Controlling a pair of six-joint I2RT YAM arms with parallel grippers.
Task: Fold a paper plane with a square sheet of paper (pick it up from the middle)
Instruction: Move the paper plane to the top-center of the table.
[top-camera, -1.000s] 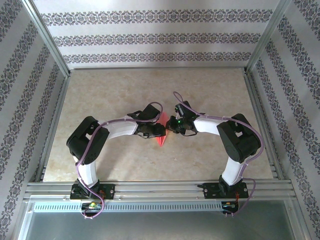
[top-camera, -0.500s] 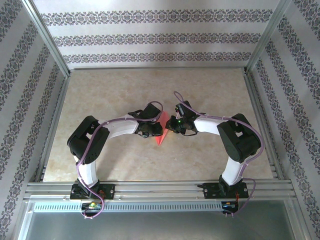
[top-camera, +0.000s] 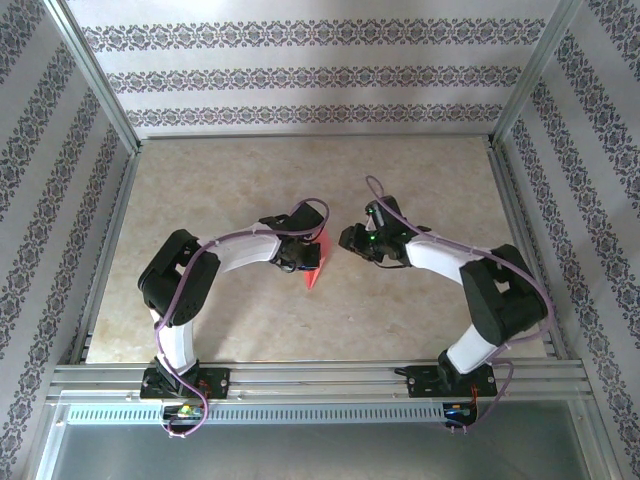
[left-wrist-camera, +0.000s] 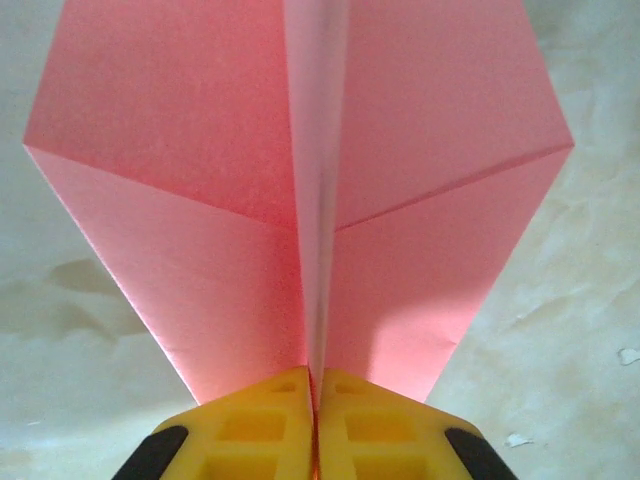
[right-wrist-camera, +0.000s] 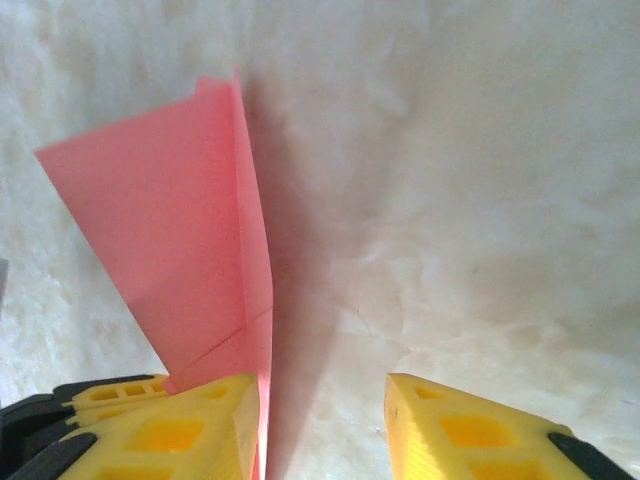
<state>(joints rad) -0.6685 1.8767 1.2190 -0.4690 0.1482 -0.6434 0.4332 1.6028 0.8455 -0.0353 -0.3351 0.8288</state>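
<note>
The pale stone-look table (top-camera: 250, 180), boxed in by patterned walls (top-camera: 300, 75) and a metal frame (top-camera: 320, 378), carries nothing else, so no object crowds the work. Both arms bend inward to the middle of it: the left arm (top-camera: 235, 255) reaches to the paper and the right arm (top-camera: 450, 262) stops a little short of it. The paper plane (top-camera: 314, 272) sits near the table's centre, at the left arm's tip, folded into a pointed dart. Its two wings spread to either side of an upright centre ridge. By that shape, the folding looks nearly or wholly finished, and the step in hand is holding or setting the last crease. The left gripper (left-wrist-camera: 316, 390) is pinched tight on the ridge at one end, its yellow fingers (left-wrist-camera: 265, 420) pressed together with the paper between them. The right gripper (right-wrist-camera: 322, 385) is partly open and holds nothing. One of its fingers lies just beside the paper's edge, though whether it touches is hard to tell from the wrist view. The next move probably calls for a gentle release or a light press along the ridge, since thin paper can spring open or slide. Only a few tiny white flecks (left-wrist-camera: 628, 355) lie nearby.
</note>
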